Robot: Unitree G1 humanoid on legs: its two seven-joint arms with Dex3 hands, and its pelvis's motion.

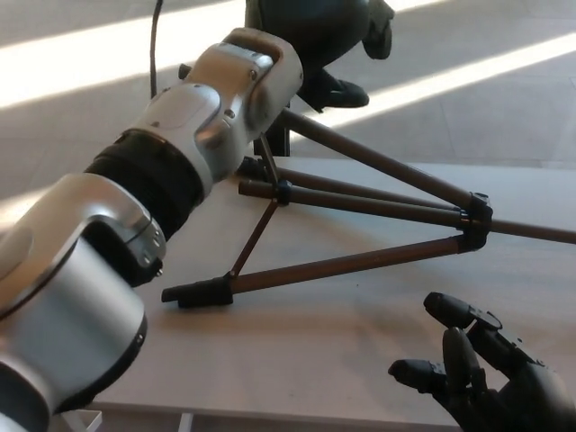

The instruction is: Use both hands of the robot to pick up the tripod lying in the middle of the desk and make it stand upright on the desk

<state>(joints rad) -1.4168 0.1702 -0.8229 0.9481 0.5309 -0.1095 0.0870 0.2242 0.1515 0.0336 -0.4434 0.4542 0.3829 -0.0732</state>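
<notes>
The tripod lies on the pale desk with its dark legs spread. Its hub points right, one foot is at the front left, and one leg rises toward the back. My left arm reaches from the lower left across the far feet. My left hand hovers at the top, above the raised leg's end, which the wrist hides. My right hand is open at the near right, palm up and holding nothing, well short of the hub.
The desk's far edge runs just behind the tripod's feet, and a black upright post stands there. Beyond it is grey floor with bright sun stripes. The near desk edge is at the bottom.
</notes>
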